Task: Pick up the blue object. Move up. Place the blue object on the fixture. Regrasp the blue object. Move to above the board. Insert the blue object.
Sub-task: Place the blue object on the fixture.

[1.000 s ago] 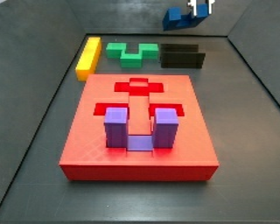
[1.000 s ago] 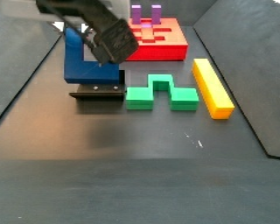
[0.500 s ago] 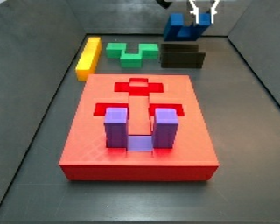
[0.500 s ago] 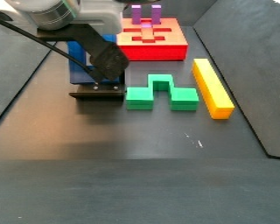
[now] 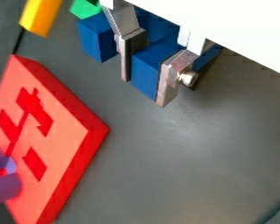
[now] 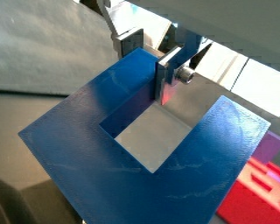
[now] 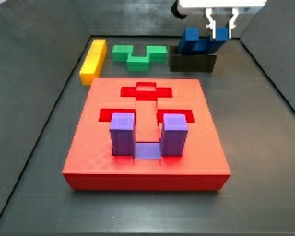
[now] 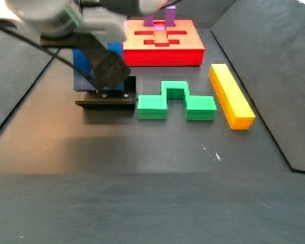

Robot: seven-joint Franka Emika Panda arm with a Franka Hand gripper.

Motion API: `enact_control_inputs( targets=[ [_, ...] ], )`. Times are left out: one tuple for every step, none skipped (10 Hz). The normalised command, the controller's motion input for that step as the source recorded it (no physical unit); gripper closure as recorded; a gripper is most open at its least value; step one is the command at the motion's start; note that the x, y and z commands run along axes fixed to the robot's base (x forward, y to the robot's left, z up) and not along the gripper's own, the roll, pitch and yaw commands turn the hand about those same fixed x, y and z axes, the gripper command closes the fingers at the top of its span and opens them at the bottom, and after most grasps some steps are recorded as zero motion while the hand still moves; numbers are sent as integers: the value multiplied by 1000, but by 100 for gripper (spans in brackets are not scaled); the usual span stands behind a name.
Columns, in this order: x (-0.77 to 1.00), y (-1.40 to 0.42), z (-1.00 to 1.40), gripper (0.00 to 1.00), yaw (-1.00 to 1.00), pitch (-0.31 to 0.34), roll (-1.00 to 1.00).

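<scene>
1. The dark blue U-shaped block (image 7: 199, 42) is being lowered by the gripper onto the small black stepped fixture (image 7: 192, 62) at the far end of the dark table (image 7: 40, 138), its two prongs pointing up; the same block shows in a wrist view (image 6: 166, 149).
2. The pincer (image 7: 220, 30) of the single arm hangs right at the block's upper part — in a wrist view (image 5: 149, 74) one silver finger (image 5: 129, 48) lies against the blue face and the other sits just beside it.
3. The jaws stand narrow about a prong and hold it.
4. The relation that matters — the large red flat board (image 7: 144, 138) lies nearer the front than the fixture, so the block, judged from here, must travel that way once regripped.
5. Count: one blue block, one fixture, one board, one lighter purple U-shaped block (image 7: 147, 135) already seated in the board, one green notched block (image 7: 143, 55), one yellow bar (image 7: 93, 59).
</scene>
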Motion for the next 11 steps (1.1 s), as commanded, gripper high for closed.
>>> enact_control_inputs(
  targets=[
    [180,174,-209,100,-311,0,69],
    [-3,249,-114,100,-209,0,120],
    [-120,194,-77,100,-197,0,94],
    [-200,69,-77,100,-189,-6,191],
    [-120,0,-206,100,0,0,134],
    [-340,0,-303,100,-11,0,0],
    [-229,0,-154,100,0,0,-11],
    [-40,0,-46,100,0,0,0],
    [-14,0,-14,100,0,0,0],
    [-6,0,0,100,0,0,111],
    [0,0,0,0,0,0,0]
  ],
)
